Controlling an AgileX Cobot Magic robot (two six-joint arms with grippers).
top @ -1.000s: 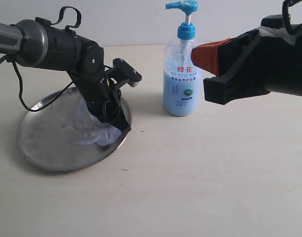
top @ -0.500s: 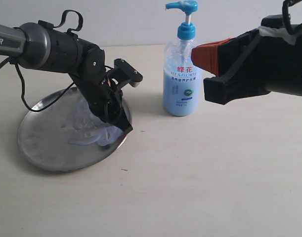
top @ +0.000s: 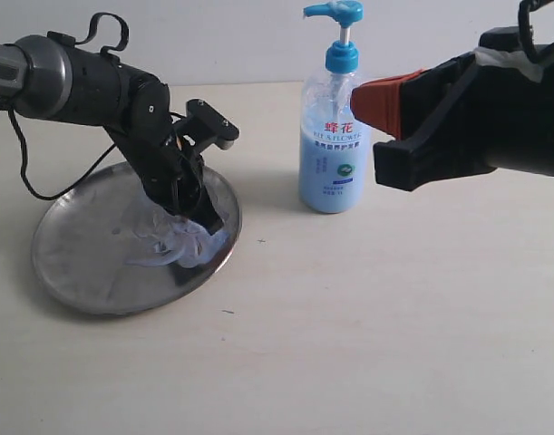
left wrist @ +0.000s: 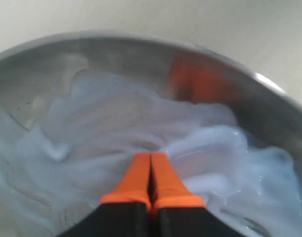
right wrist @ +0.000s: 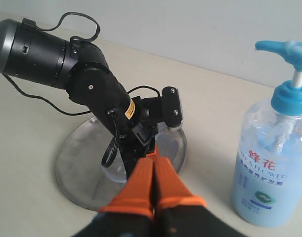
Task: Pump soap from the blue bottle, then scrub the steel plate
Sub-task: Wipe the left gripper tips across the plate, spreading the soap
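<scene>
The steel plate [top: 77, 272] lies on the table at the left, smeared with pale bluish soap [top: 181, 240]. My left gripper [top: 202, 222] is shut, its orange tips pressed down into the soap [left wrist: 91, 123] near the plate's right rim [left wrist: 269, 89]. In the left wrist view the left gripper [left wrist: 151, 155] holds nothing. The blue bottle [top: 334, 154] stands upright right of the plate, pump head up. My right gripper [top: 363, 100] is shut and empty, hovering beside the bottle's upper part. The right wrist view shows the right gripper [right wrist: 151, 160], the bottle [right wrist: 272, 168] and the plate [right wrist: 81, 173].
A black cable [top: 41, 172] trails from the left arm over the plate's far edge. A pale wall runs behind the beige table [top: 349, 344].
The left arm has swung left and back over the plate, dragging its shut tips through the soap away from the rim. The right arm and the bottle have not moved.
</scene>
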